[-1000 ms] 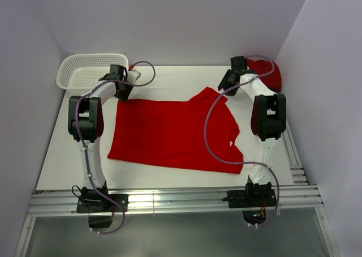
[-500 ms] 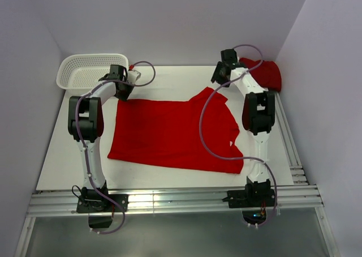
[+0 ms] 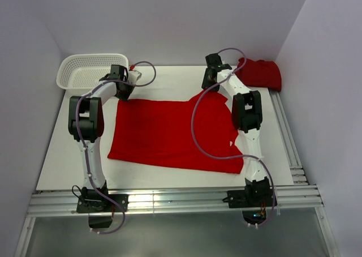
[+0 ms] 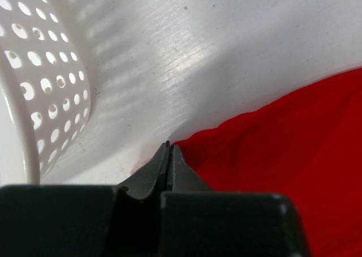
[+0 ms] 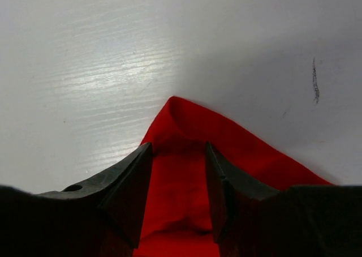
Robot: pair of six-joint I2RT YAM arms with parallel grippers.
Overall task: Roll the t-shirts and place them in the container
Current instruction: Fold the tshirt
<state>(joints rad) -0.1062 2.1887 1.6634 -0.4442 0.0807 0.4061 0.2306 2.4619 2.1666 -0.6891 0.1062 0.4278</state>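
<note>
Only the right gripper has moved, swinging left from the table's far-right corner. Left gripper, arm stretched beside the basket, is pressed shut at the spread shirt's far-left corner; whether it pinches cloth is unclear. Right gripper, arm reaching far, stands open astride the shirt's far-right tip. Second shirt lies bunched in the far-right corner.

Light: you have bright, even overhead light, with soft shadows on the table.
Glare: a pale sheen streaks the table in your wrist views.
Focus: your left fingers blur up close; overhead view sharp.
</note>
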